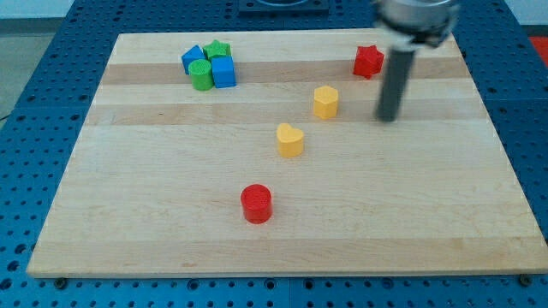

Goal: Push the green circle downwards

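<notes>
Fingers: none fitted, so no open/closed state to be told, just my tip [389, 118] moving at the view's right, just below the red star [368, 61] | green circle [202, 76] found top left, bunched against the green star [217, 50] and two blue blocks [223, 72], well apart from the tip | yellow blocks [325, 101] and red cylinder [256, 204] seen mid-board [128, 214]

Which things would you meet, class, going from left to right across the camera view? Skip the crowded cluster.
Red cylinder → yellow heart-like block → yellow hexagon-like block → red star → my tip.
</notes>
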